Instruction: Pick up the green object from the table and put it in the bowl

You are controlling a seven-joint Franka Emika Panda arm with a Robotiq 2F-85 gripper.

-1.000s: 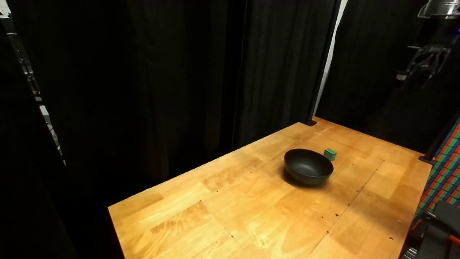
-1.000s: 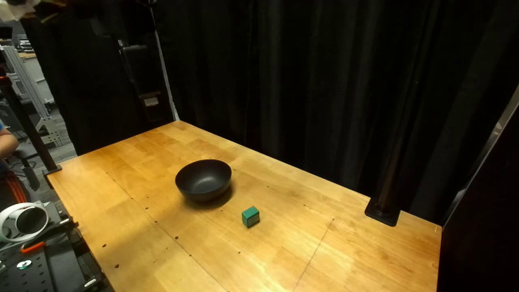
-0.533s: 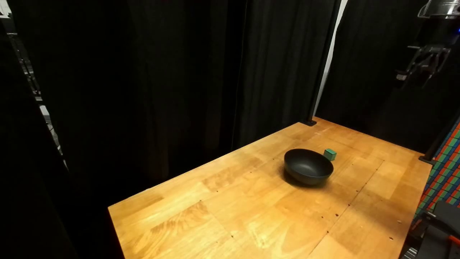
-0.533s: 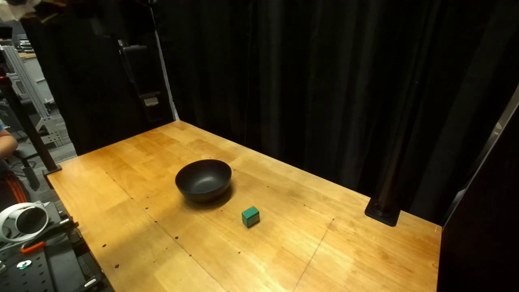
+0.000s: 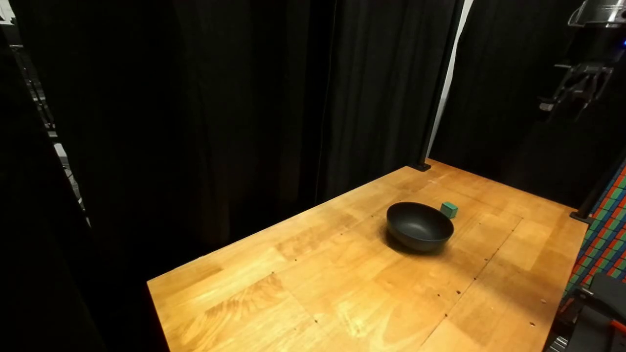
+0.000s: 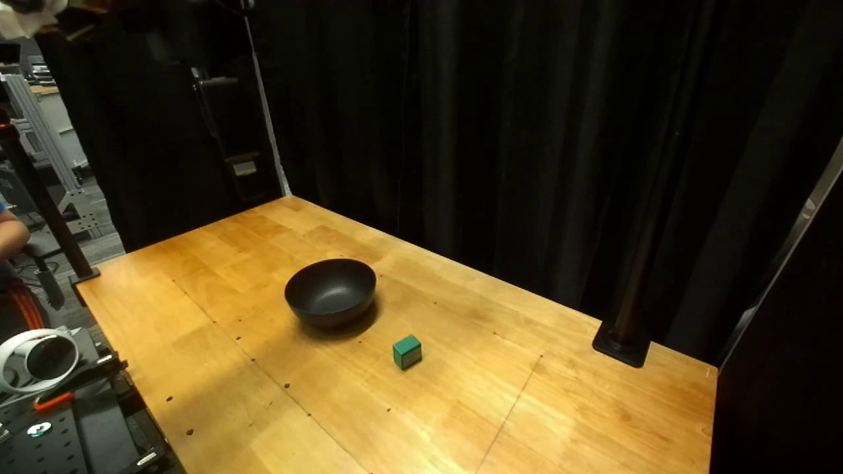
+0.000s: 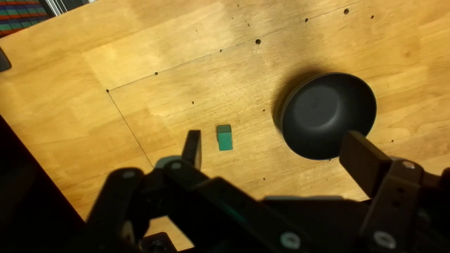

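Note:
The green object is a small teal-green block (image 5: 449,210) on the wooden table (image 5: 342,274), apart from the black bowl (image 5: 419,227). In an exterior view the block (image 6: 407,352) and the round bowl (image 6: 331,293) stand side by side with bare wood between them. My gripper (image 5: 563,110) hangs high above the table, dim against the black curtain. In the wrist view my gripper (image 7: 274,144) is wide open with nothing between its fingers. The block (image 7: 225,137) appears far below, just right of the left finger. The bowl (image 7: 327,112) appears below, partly covered by the right finger.
Black curtains (image 5: 244,122) surround the table's far sides. A black post with a foot (image 6: 622,342) stands at the table edge, and another post foot (image 6: 85,273) is at the opposite corner. A dark bench with a white ring-shaped item (image 6: 39,361) is beside the table.
My gripper has sunk very slightly in both exterior views. The block and the bowl have not moved.

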